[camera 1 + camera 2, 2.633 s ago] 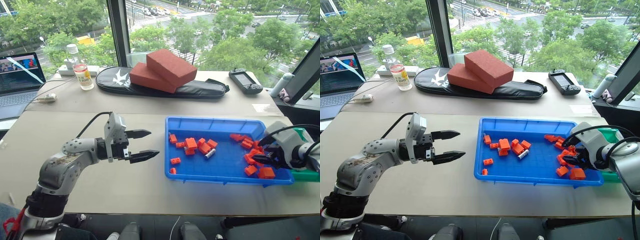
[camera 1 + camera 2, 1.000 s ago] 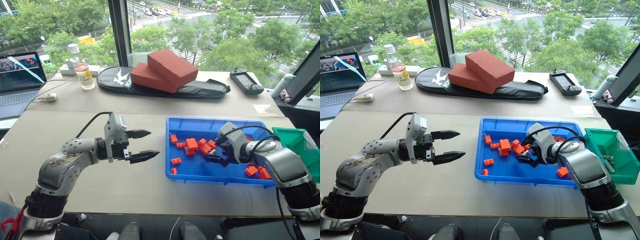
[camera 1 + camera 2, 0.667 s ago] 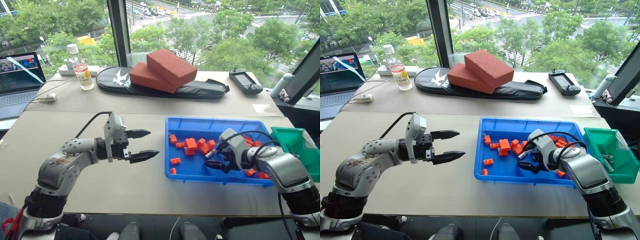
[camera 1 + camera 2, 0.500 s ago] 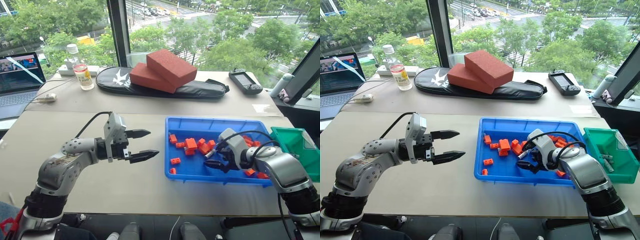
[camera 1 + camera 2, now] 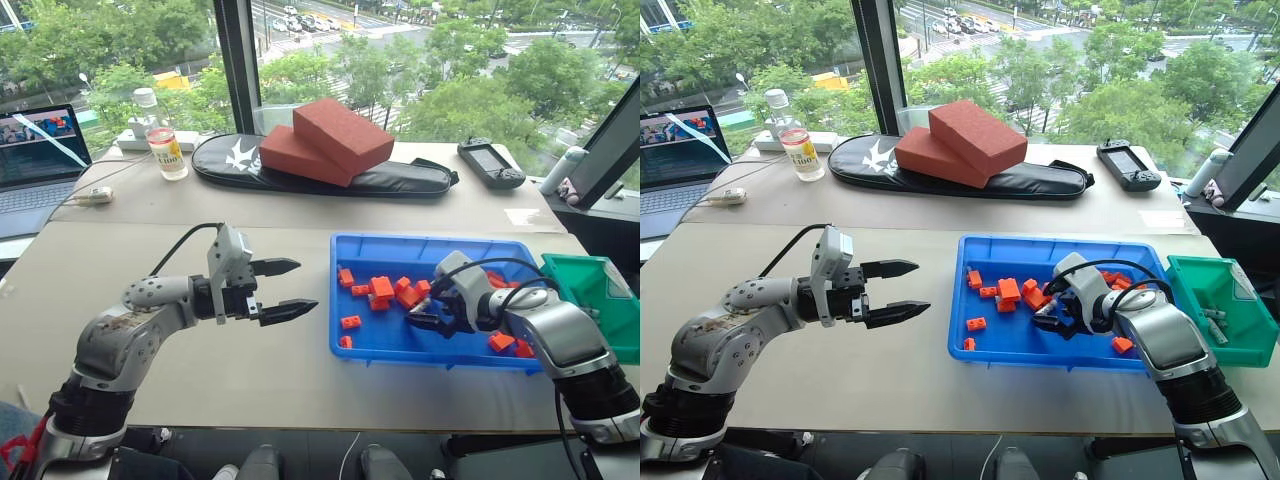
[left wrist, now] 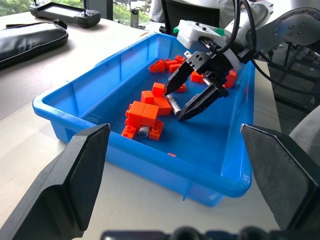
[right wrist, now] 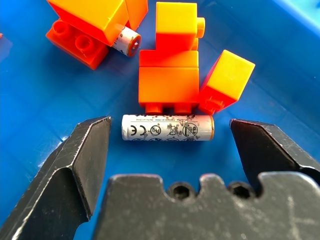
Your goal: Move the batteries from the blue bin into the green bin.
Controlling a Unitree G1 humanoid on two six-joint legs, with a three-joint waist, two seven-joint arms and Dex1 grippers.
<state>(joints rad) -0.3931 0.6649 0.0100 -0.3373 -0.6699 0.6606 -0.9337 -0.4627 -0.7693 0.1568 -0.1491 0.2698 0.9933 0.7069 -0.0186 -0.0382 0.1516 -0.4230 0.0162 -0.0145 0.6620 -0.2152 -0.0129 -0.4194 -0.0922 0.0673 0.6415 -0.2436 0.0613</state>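
Silvery battery point(image 7: 167, 128) between wide-open right hand point(image 7: 170, 145) fingers, apparently untouched

A CE mark and small round symbols were printed along the battery point(image 7: 168, 128). The bottle point(image 5: 166, 141) label's wording was unreadable.

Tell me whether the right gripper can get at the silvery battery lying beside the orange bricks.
Probably yes: the open right gripper straddles the silvery cylindrical battery, nothing between; orange toy bricks crowd its far side.

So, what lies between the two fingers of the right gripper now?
In the right wrist view, a battery lies on the blue bin floor between the open right gripper fingers, untouched.
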